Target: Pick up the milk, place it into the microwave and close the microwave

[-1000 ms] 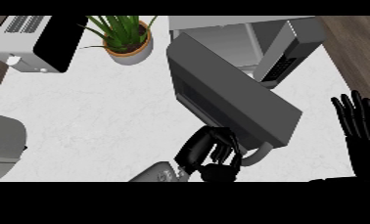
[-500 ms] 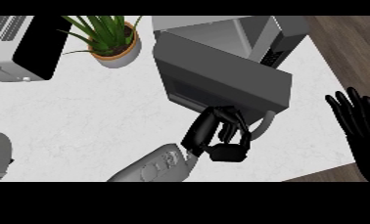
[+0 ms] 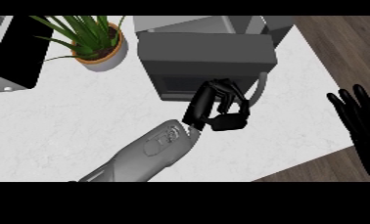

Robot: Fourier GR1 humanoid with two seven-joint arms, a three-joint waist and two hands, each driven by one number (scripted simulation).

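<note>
Now the left robot hand [image 3: 217,108], fingers curled on nothing visible, presses the dark grey microwave door [image 3: 206,61] just beyond it. Milk unseen (presumably inside); a glancing push might slip, leaving the door ajar.

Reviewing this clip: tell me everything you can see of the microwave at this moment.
The microwave is a dark grey box standing at the back of the white counter, right of the potted plant. From above, its flat top and its door face with a darker window panel show. A pale curved handle sticks out at the door's right side. The door looks still partly open. The left hand is against the door's lower edge by the handle, fingers curled. A strip of the light grey inside shows above the door.
</note>
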